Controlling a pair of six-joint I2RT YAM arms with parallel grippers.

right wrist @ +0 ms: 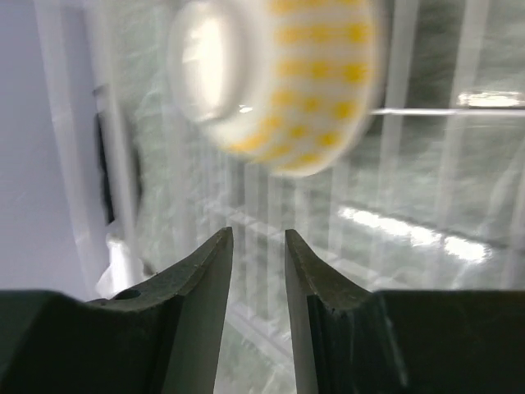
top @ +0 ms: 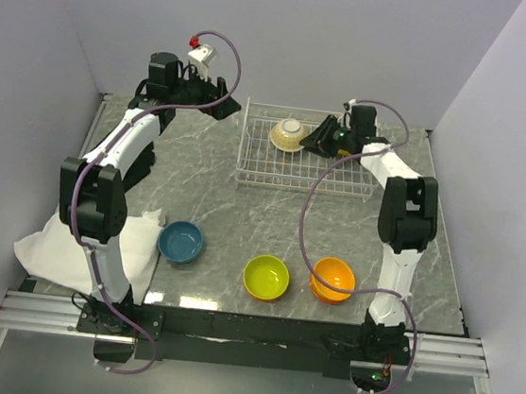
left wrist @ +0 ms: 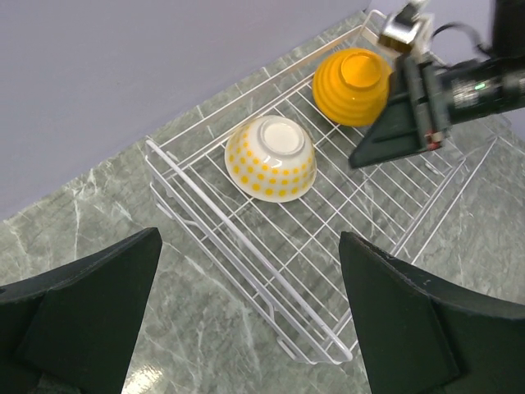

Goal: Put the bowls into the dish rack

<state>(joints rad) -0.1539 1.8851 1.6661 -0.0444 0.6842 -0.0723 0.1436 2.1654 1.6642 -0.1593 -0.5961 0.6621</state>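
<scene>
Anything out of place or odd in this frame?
Only the white cloth: it lies rumpled at the table's near-left edge, partly hanging off. The spotted bowl and orange bowl rest upside down in the dish rack, nothing spilled.

I'm looking at a lab test cell: plain walls (top: 292, 29) box in marble-look tabletop (top: 270, 219), aluminium rail (top: 454, 357) at near edge.

A: Where is the dish rack (top: 306, 169) standing?
B: At the far middle of the table (top: 242, 214), with two upturned bowls lying in it: the left rack bowl (top: 289, 134) and, just right of it, the right rack bowl (left wrist: 351, 86).
A: And nearer?
B: Three are sitting in a row by the near edge: the left table bowl (top: 182, 242) just beside the cloth (top: 86, 251), the middle table bowl (top: 266, 277), the right table bowl (top: 334, 277).
</scene>
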